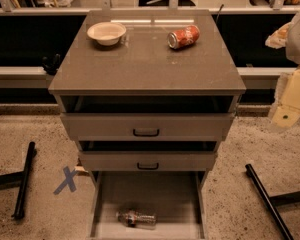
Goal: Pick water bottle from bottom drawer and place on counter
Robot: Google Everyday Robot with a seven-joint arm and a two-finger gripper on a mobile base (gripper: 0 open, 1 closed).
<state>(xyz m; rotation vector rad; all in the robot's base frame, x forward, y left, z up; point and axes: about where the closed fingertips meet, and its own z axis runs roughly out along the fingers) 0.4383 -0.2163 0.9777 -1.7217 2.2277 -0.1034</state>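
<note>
Camera view: gripper (290, 104) sits at the far right edge of frame, cream-coloured and partly cut off. Whether it is spread or closed, I can't tell from here. It hangs beside the cabinet, clear of it, touching nothing that shows.

Water bottle (136, 218) lies on its side on the flat floor of the bottom drawer (155, 191), far down and to the left of the gripper, well apart from it. It rests near the drawer's front wall, a little left of centre. Bottom drawer is pulled out furthest toward the camera.

Above it, middle drawer (190, 161) and top drawer (100, 126) are each partly out, both with black handles.

Counter (145, 64) lies to the gripper's left, its near edge roughly level with the gripper. On it, a shallow white bowl (106, 33) sits back-left. A red-orange soda can (183, 37) lies on its side back-right, the nearer of the two to the gripper, still apart from it.

Blue tape X (66, 180) is on the speckled floor, left of the cabinet.
</note>
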